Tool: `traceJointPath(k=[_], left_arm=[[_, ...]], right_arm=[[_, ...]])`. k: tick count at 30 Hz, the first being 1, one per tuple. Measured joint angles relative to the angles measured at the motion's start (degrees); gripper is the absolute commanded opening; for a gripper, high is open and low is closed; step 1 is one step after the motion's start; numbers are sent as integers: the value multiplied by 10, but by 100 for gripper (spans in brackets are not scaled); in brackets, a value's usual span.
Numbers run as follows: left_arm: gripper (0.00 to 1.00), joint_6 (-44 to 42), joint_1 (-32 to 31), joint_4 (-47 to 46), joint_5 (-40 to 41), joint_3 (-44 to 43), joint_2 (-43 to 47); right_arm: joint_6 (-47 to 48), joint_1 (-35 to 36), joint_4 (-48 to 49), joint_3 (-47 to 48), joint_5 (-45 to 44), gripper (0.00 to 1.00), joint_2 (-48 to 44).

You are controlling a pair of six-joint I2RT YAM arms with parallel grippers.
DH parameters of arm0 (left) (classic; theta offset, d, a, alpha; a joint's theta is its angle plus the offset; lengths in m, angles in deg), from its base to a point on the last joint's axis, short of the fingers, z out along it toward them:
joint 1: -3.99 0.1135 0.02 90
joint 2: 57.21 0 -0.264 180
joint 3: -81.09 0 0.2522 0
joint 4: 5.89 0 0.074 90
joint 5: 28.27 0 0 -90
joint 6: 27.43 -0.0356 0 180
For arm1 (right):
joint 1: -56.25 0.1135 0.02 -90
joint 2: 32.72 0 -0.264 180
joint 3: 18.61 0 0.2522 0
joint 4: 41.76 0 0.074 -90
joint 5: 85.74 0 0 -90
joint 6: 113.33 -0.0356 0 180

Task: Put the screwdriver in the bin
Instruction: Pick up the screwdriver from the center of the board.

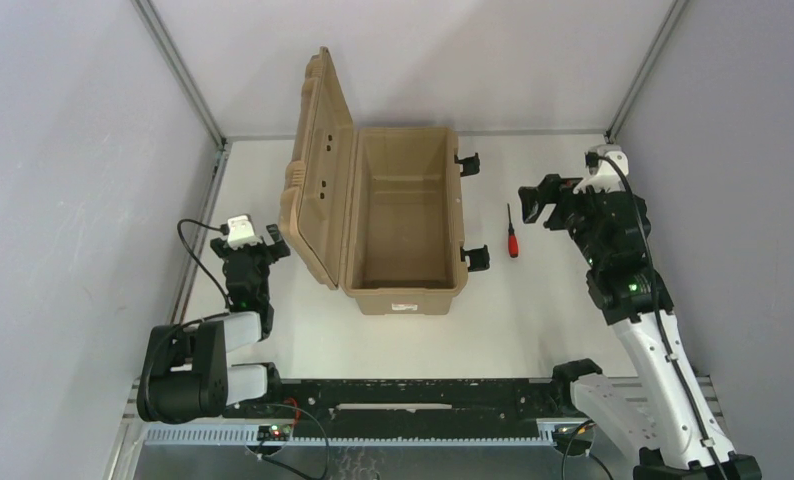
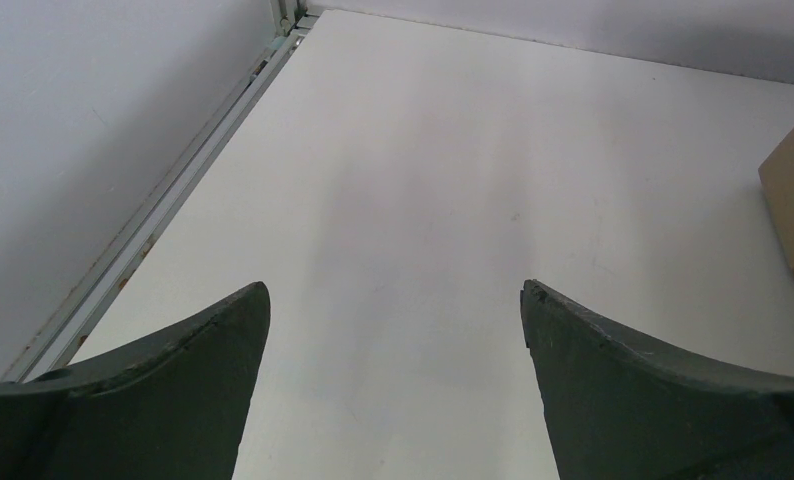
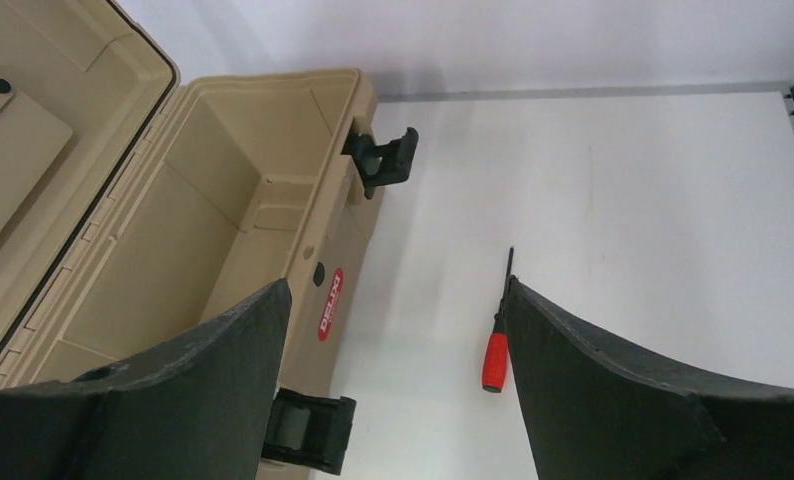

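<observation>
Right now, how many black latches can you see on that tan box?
2. Both sit on the side of the box facing the screwdriver: one latch toward the far end, the other toward the near end. Others could be hidden behind the open lid.

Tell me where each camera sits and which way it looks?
Top external: above, behind the arms, looking down at table, open bin, screwdriver; both arms show.
Left wrist: on the left arm, facing mostly table; left gripper shows, open.
Right wrist: on the right arm, facing bin and screwdriver; right gripper shows, open.
Shared: top and right wrist both see the screwdriver.
</observation>
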State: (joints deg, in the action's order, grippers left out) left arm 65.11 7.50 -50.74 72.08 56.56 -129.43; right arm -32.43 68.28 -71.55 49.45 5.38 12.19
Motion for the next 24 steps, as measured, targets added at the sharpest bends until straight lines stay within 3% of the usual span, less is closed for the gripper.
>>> traceJointPath(k=[24], left_arm=[[100,0,0,0,0,0,0]], right_arm=[[-5,12,-286,316,-30,84,310]])
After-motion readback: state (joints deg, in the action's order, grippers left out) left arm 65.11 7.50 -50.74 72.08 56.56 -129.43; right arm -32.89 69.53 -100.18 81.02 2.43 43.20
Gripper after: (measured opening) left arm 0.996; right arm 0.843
